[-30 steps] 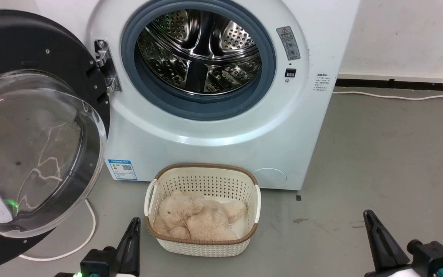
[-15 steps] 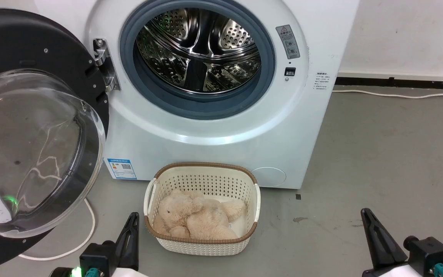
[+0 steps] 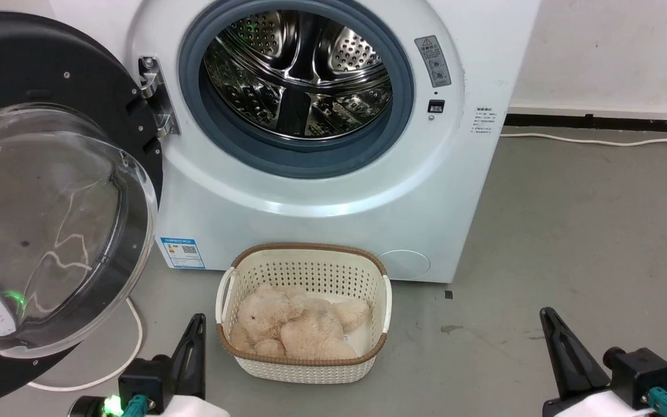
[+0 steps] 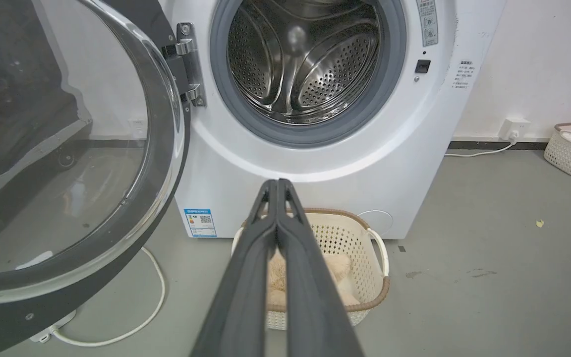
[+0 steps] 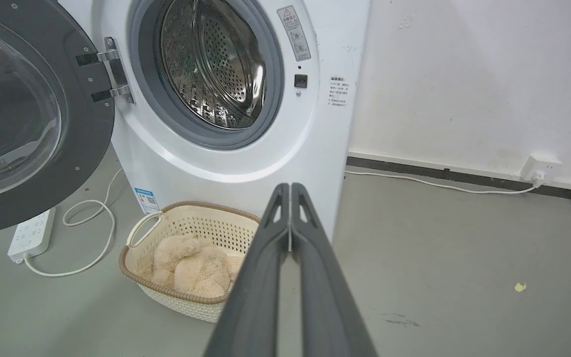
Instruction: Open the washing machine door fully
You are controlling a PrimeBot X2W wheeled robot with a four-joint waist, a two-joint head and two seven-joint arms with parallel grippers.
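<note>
— Well, starting at the left gripper (image 4: 276,187): fingers (image 4: 248,282) pressed flat together, clenched on nothing, near the left side of the basket (image 3: 304,272).
— And the right gripper (image 5: 289,191)?
— Likewise squeezed closed and empty, well apart to the right, above bare floor (image 3: 571,231).
— Further out?
— Cream basket with a plush toy (image 3: 299,327) inside, just in front of the washing machine (image 3: 322,197).
— Washing machine door (image 3: 61,208)?
— Swung wide to the left on its metal hinge (image 3: 157,95), glass bowl (image 4: 57,163) bulging outward, well clear of the grey gasket (image 3: 287,159) and steel drum (image 3: 299,75).
— Anything added by the wrist views?
— From the right wrist, a white power strip (image 5: 30,235) on the floor below the door, plus a wall socket (image 5: 539,168). From the left wrist, a second basket (image 4: 570,158) by the wall (image 5: 464,74), far right.
</note>
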